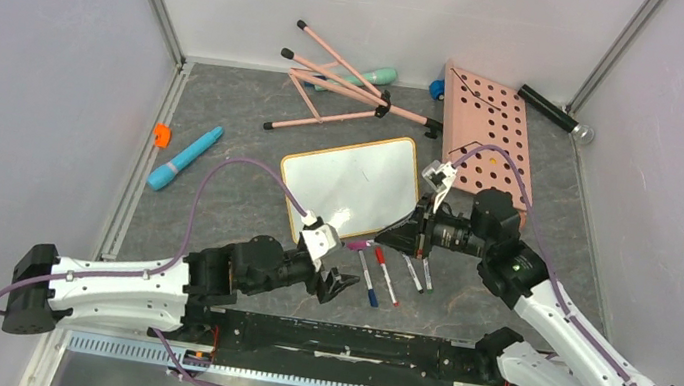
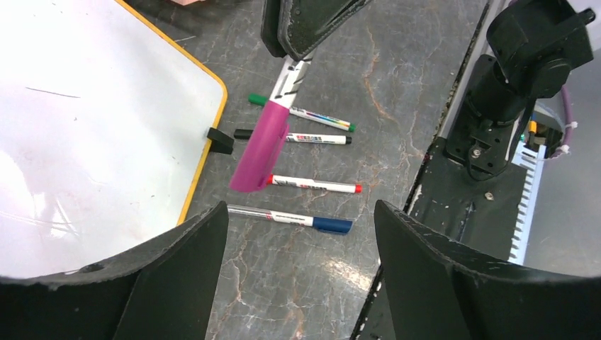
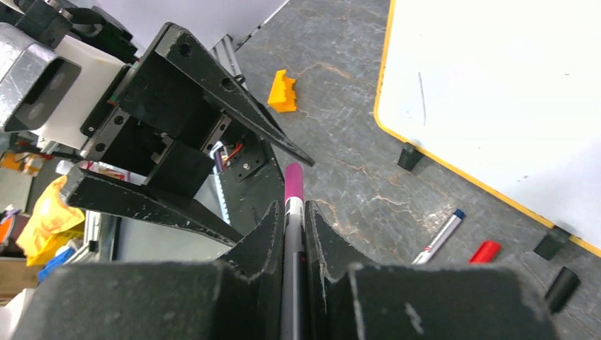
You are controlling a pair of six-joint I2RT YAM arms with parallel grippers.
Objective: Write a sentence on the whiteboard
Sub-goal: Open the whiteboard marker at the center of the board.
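While my right claw pinches the magenta-capped marker, my left claw gapes empty (whiteboard just ahead-left of it).

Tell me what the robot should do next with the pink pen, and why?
Probably ease the open left gripper forward until its jaws straddle the magenta cap, ready to pull it off. The right gripper grips the marker with that cap still on, and the whiteboard shows no sentence.
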